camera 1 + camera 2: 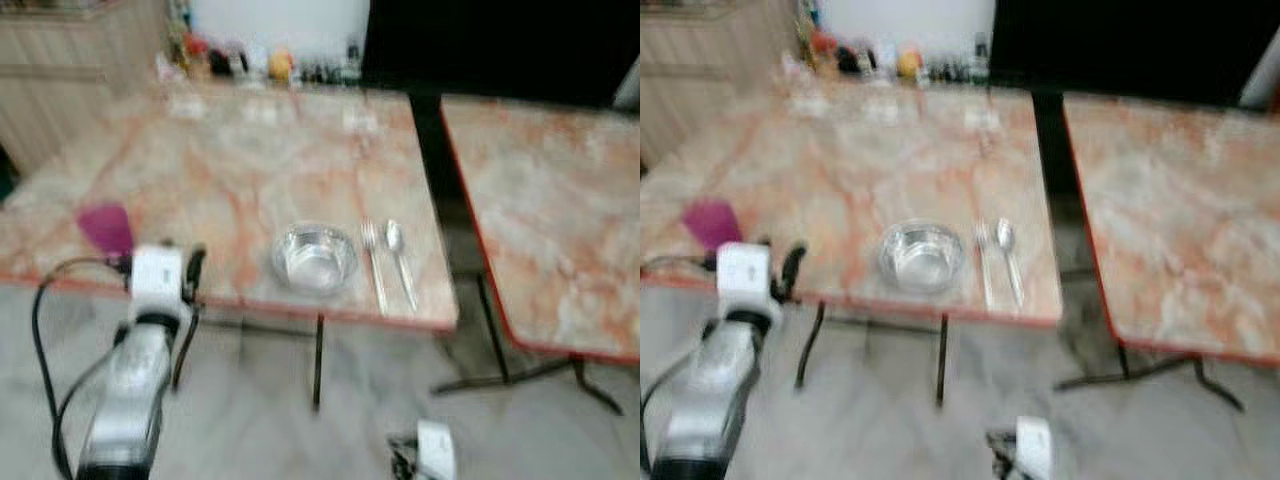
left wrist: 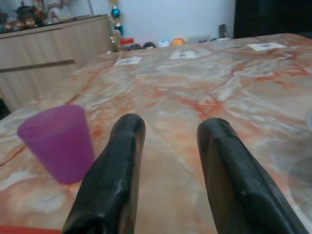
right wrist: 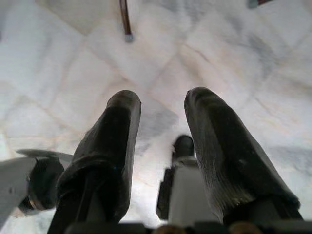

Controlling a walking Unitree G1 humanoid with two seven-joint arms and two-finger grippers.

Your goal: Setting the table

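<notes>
A purple cup [image 1: 105,227] stands near the front left edge of the marble table [image 1: 240,160]. A steel bowl [image 1: 315,257] sits near the front edge, with a fork [image 1: 374,264] and a spoon [image 1: 400,260] lying to its right. My left gripper [image 2: 168,141] is open at the table's front edge, just right of the purple cup [image 2: 57,141], with nothing between its fingers [image 2: 117,170]. My right gripper [image 3: 161,141] hangs low, open, pointing at the floor.
A second marble table [image 1: 550,200] stands to the right across a narrow gap. Small bottles and jars [image 1: 260,62] line the far edge of the first table. A wooden sideboard [image 2: 48,48] stands at the far left. Pale tiled floor [image 3: 161,58] lies below.
</notes>
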